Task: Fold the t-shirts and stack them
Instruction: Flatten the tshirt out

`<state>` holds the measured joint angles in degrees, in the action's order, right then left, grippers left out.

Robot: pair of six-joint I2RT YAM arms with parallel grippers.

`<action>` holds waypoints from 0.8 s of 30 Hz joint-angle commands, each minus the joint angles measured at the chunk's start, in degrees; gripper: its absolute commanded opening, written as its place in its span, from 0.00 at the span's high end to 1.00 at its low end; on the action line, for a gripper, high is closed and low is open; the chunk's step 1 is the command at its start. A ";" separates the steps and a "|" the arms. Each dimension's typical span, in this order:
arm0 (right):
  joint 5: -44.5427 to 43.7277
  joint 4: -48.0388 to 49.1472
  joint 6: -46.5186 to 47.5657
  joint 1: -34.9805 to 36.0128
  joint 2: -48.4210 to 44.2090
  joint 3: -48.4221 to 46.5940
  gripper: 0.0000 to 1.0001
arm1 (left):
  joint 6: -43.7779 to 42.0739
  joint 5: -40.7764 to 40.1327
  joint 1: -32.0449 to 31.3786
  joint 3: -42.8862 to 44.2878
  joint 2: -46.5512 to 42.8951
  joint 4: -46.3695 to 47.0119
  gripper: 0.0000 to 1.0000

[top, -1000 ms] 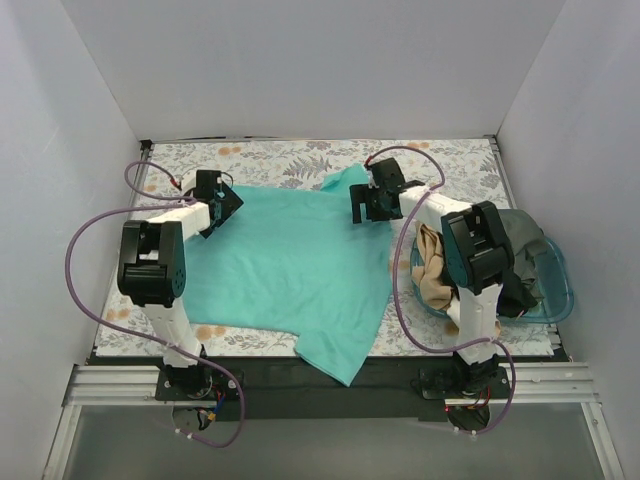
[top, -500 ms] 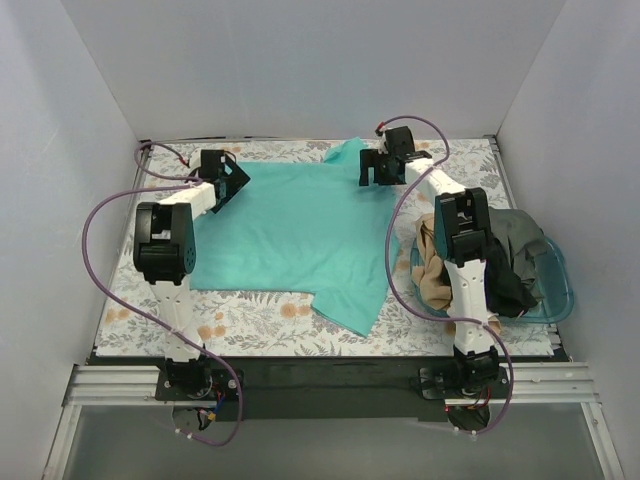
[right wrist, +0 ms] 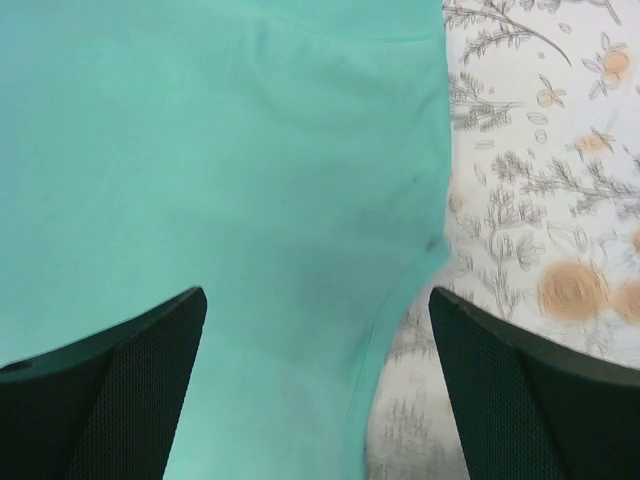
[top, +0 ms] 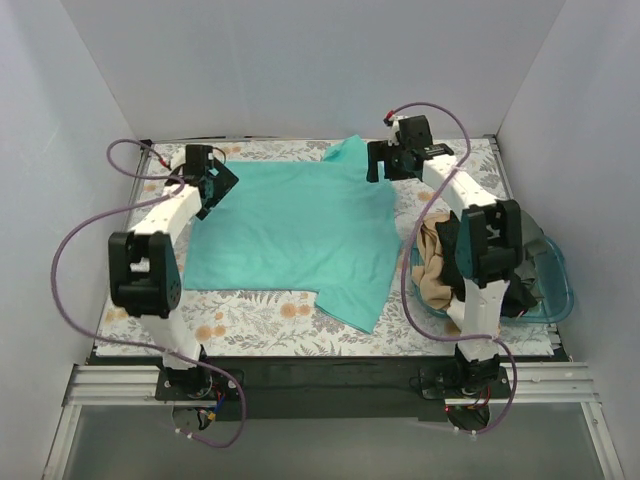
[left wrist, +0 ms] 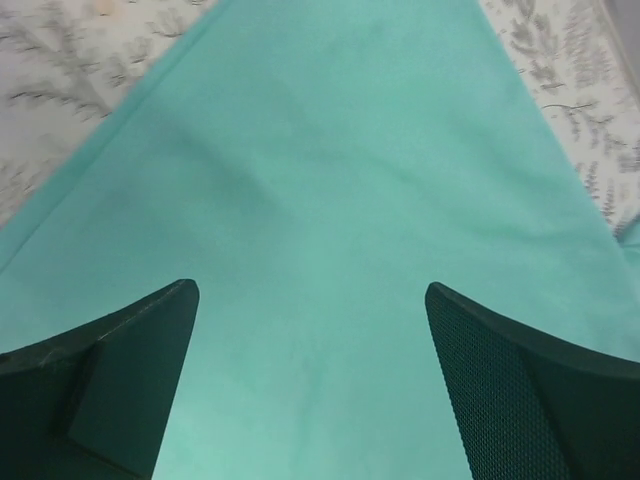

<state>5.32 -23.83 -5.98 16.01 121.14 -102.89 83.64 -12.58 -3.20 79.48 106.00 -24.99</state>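
The teal t-shirt (top: 290, 235) lies spread nearly flat across the middle of the floral table (top: 250, 325), one flap trailing toward 5 o'clock; no fold shows yet, so I judge the task barely begun. The left gripper (left wrist: 310, 380) at 10 o'clock and the right gripper (right wrist: 315, 380) at 1 o'clock hang over its far edge, both spread wide, pinching nothing. The beige shirt (top: 432, 270) and dark shirts (top: 520, 245) wait unfolded in the blue tub (top: 555, 290) at 4 o'clock; no stack exists.

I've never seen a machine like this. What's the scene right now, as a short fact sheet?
table: floral-patterned cover
teal shirt: spread flat, unfolded
left jaws: wide apart over the shirt's far left corner
right jaws: wide apart over the shirt's far right corner
blue tub: right side, beige shirt inside
folding: not yet begun
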 commanded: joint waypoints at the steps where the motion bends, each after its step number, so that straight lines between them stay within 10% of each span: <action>1: -2.42 2.82 -1.48 2.09 -14.77 10.80 0.02 | 5.21 -7.10 0.13 -8.96 -19.37 -5.85 0.03; 11: -5.06 15.65 -11.24 13.86 -48.95 53.19 0.02 | 18.92 -10.36 0.56 -39.92 -45.78 -10.25 0.03; 24: -4.62 17.16 -13.97 18.27 -60.23 64.75 0.02 | 25.35 -17.57 2.67 -46.26 -42.45 -11.31 0.04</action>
<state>1.48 -10.02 -19.35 33.89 62.63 -38.61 106.96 -26.72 -1.85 33.78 62.94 -36.42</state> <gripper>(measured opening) 0.983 0.962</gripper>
